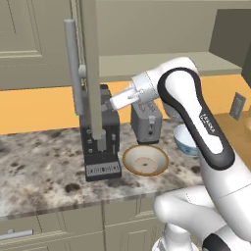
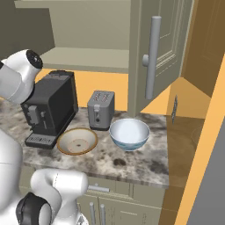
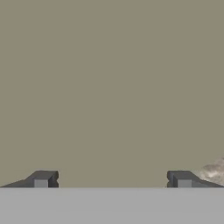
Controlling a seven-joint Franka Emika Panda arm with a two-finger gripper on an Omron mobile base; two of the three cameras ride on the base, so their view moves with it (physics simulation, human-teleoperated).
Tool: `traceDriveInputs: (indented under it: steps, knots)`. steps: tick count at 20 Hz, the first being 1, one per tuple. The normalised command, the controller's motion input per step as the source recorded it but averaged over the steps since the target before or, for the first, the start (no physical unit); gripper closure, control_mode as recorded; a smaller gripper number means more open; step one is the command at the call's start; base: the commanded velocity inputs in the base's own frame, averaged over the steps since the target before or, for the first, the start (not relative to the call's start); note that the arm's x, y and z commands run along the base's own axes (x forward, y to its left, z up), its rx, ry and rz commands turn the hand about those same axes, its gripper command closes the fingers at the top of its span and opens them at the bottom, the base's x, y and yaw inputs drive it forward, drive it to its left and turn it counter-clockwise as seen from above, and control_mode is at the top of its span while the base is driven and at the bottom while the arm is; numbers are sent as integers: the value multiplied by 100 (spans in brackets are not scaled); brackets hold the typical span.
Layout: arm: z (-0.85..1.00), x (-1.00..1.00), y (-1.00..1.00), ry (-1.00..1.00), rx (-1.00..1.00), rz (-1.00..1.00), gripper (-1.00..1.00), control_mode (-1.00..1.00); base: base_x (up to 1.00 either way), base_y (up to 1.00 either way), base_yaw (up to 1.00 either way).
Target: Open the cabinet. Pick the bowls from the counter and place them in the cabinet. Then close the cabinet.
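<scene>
The cabinet (image 2: 160, 57) stands open and the gripper (image 3: 112, 179) is released, jaws spread wide with nothing between them, facing a plain beige panel. Both bowls sit on the surface (image 1: 44, 171) by the toaster (image 2: 100, 110): the tan bowl (image 1: 145, 160) just in front, the white and pale-blue bowl (image 2: 129, 133) beside it. Best to swing down clear of the door, then pinch one rim squarely.

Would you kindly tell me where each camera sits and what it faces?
Left base view: behind-left, over the counter; white arm at lower right; open cabinet door.
Right base view: behind-right; arm at lower left; white and pale-blue bowl.
Hand view: on the hand, facing a plain beige surface; open gripper.
Both base views share the tan bowl, toaster, coffee machine.
</scene>
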Motion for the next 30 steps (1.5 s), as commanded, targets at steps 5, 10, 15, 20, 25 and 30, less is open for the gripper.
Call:
traceDriveInputs:
  steps: [5,10,15,20,25,30]
  knots:
    - [-13,-2,36,0,0,0,-100,-100,0,0,0]
    - [-9,-3,31,0,0,0,-100,-100,0,0,0]
    - [-11,-10,31,0,0,0,-100,-100,0,0,0]
    - [-16,-18,43,-3,-1,-1,-100,-100,0,0,0]
    - [0,-17,5,0,0,-4,-100,-100,0,0,0]
    - [0,-22,0,0,0,-5,-100,-100,0,0,0]
